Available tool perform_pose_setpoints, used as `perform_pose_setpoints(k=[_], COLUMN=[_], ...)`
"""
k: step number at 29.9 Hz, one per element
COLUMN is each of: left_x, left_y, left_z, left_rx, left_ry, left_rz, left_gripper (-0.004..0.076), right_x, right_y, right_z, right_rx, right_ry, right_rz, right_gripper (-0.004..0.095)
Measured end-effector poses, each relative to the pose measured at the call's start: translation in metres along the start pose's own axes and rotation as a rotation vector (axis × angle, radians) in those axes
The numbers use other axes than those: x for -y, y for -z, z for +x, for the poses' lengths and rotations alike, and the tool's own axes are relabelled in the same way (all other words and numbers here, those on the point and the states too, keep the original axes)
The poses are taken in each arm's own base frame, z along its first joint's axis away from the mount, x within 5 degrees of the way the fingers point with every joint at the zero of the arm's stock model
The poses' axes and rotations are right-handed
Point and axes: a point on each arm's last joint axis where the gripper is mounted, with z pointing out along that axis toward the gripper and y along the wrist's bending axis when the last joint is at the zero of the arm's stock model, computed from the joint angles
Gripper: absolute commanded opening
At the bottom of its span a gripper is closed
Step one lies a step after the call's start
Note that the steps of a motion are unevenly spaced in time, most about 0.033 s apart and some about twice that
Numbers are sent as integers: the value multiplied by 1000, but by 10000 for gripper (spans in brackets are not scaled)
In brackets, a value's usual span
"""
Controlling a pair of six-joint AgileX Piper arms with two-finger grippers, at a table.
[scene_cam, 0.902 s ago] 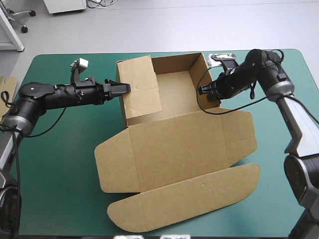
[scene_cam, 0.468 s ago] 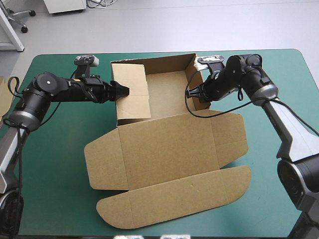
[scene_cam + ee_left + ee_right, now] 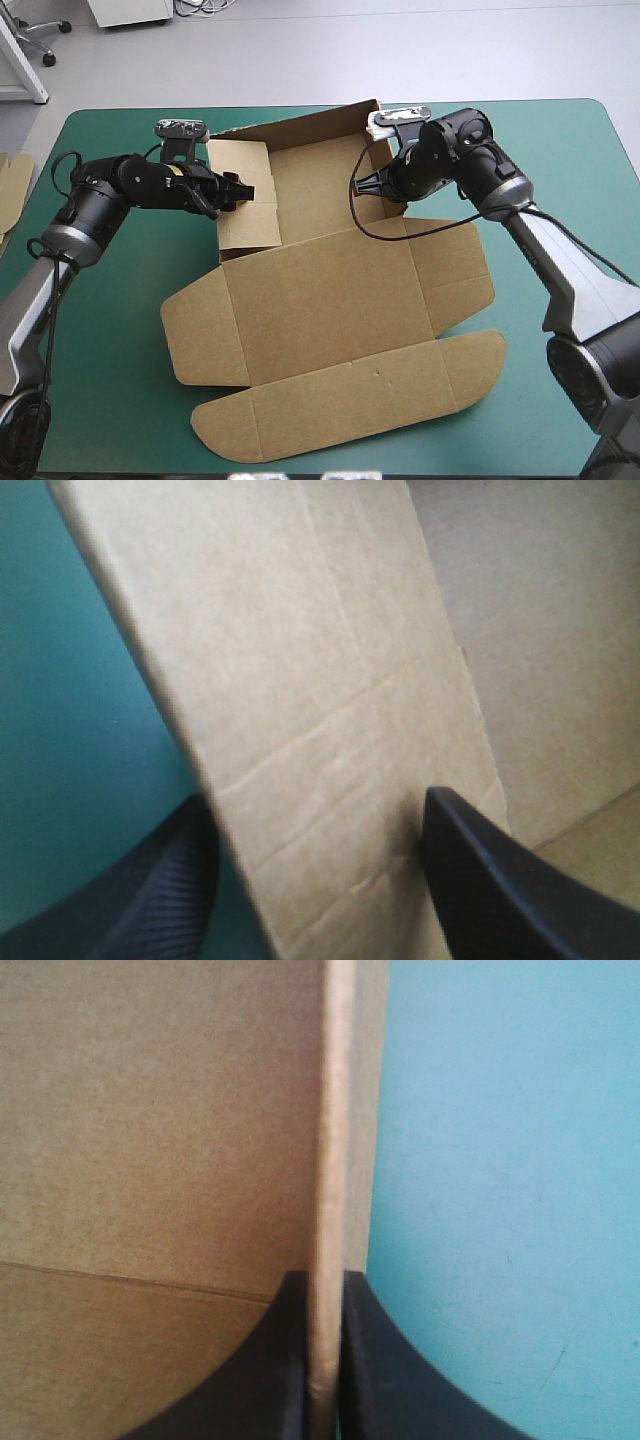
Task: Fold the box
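High view first: most of the teal-green cover (image 3: 120, 330) is taken up by the box (image 3: 330, 290). It's half-built, with the tray end raised between the two grippers and the lid (image 3: 350, 400) left flat in front of them. Right wall (image 3: 330, 1110) is pinched edge-on by the right gripper (image 3: 385, 185), fingers nearly touching through the board. Left wall (image 3: 330, 680) is only straddled by the left gripper (image 3: 245, 188): fingers spread, board leaning slantwise between them, nothing clamped.

So trouble is expected on that side, probably. If the right wall gets pulled or swung, the whole sheet can be dragged or twisted. The loose left wall can then be slid out from between the spread fingers and flopped back down. A bent crease or a torn edge at the tight pinch can't be ruled out either, if it's levered too hard.
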Motion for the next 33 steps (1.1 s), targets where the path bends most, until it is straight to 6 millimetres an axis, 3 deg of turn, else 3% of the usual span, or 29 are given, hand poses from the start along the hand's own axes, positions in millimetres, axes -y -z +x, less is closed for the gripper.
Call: perform_pose_setpoints(k=[8,15,26,33], left_x=[-1,2,3,6], left_y=[-1,-2,-24,-22], left_z=[0,-2,5,-6], left_rx=[0,24,-37,-20], left_ry=[28,52,3,34], left_rz=[-74,-72,-191,-187], left_gripper=[414,358,359,333], right_x=[-24,-23,-24,-24], right_y=[9,11,13,14], right_z=[1,4,6,5], right_rx=[28,1,-10,-5], right_ry=[56,49,48,50], right_rz=[74,92,86,90], right_gripper=[-13,-13,-14,-13])
